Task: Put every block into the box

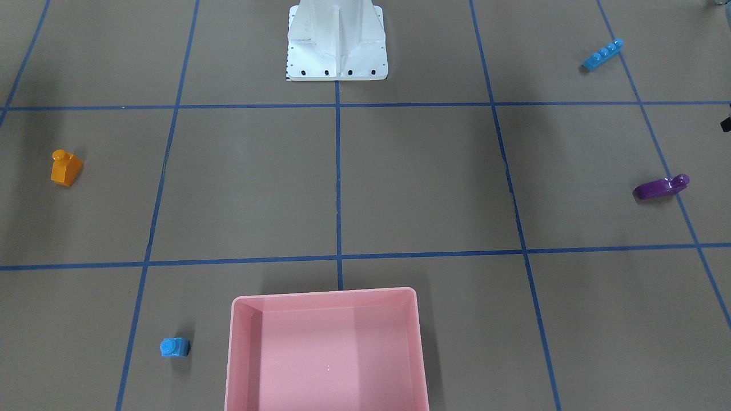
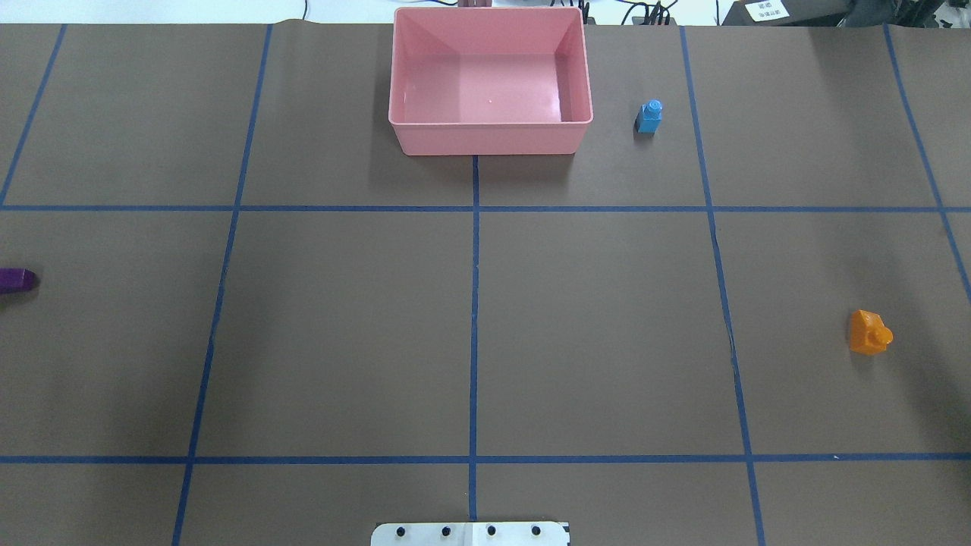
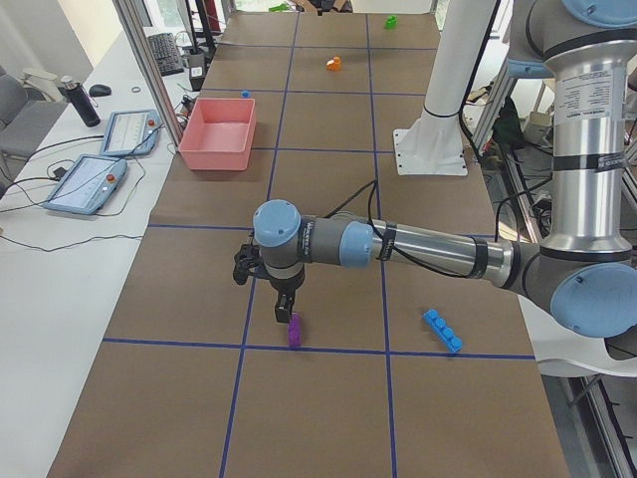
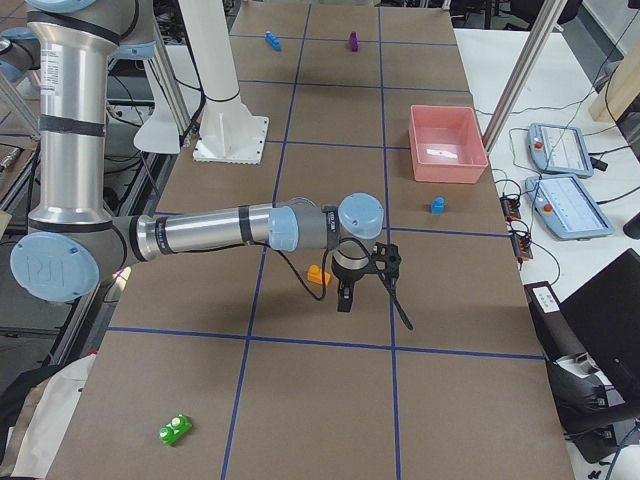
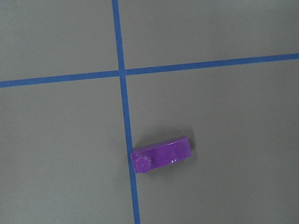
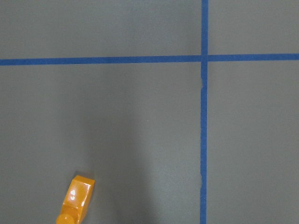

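Note:
The pink box stands empty at the table's far middle. The tiny blue brick stands to its right. The orange sloped brick lies at the right and shows low in the right wrist view. The purple wedge lies at the left, below centre in the left wrist view. The long blue brick lies near the robot's left side. The green brick lies far right. My left gripper hovers high above the purple wedge. My right gripper hangs beside the orange brick. I cannot tell whether either is open.
The white robot base stands at the table's near middle edge. Blue tape lines divide the brown table into squares. Operator tablets lie on a white bench beyond the box side of the table.

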Tool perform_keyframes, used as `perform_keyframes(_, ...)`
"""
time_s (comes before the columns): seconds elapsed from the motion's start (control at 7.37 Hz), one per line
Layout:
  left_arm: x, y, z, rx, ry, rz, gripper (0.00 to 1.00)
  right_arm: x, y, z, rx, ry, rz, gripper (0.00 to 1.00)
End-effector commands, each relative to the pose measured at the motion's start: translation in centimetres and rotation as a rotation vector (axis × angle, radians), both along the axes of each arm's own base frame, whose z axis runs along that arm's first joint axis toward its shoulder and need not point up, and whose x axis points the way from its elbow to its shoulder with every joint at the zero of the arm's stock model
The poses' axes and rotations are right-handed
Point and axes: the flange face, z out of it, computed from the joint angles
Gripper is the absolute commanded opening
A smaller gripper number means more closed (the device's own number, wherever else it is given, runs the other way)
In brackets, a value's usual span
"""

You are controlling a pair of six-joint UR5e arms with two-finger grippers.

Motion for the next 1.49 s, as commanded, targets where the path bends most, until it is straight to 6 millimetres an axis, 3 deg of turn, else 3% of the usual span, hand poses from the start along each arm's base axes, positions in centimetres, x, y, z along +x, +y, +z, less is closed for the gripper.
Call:
perform_keyframes(0.0, 0.0, -0.1, -0.4, 0.009, 0.002, 0.0, 1.0, -0.2, 1.8, 0.2, 0.009, -0.001, -0.026, 1.0)
perform_keyframes(0.41, 0.0, -0.2, -0.7, 0.041, 0.003, 0.0, 1.0, 1.3, 10.7, 6.5, 0.168, 0.017, -0.316, 1.0)
perform_keyframes(0.81, 0.0, 0.5, -1.1, 0.05, 0.005, 0.003, 1.0, 3.5, 21.4, 13.0, 0.27, 0.103, -0.507, 1.0)
perform_keyframes(1.09, 0.0, 0.5, -1.4, 0.057, 0.005, 0.004, 1.0, 4.5, 26.1, 19.9, 0.325, 0.094, -0.678, 1.0)
perform_keyframes(1.22, 0.0, 0.7, -2.2, 0.072, 0.006, 0.004, 1.0, 5.1, 28.3, 22.9, 0.288, 0.073, -0.684, 1.0)
perform_keyframes(1.36, 0.0, 1.6, -2.7, 0.079, 0.007, 0.004, 1.0, 5.2, 29.5, 24.7, 0.247, 0.062, -0.684, 1.0)
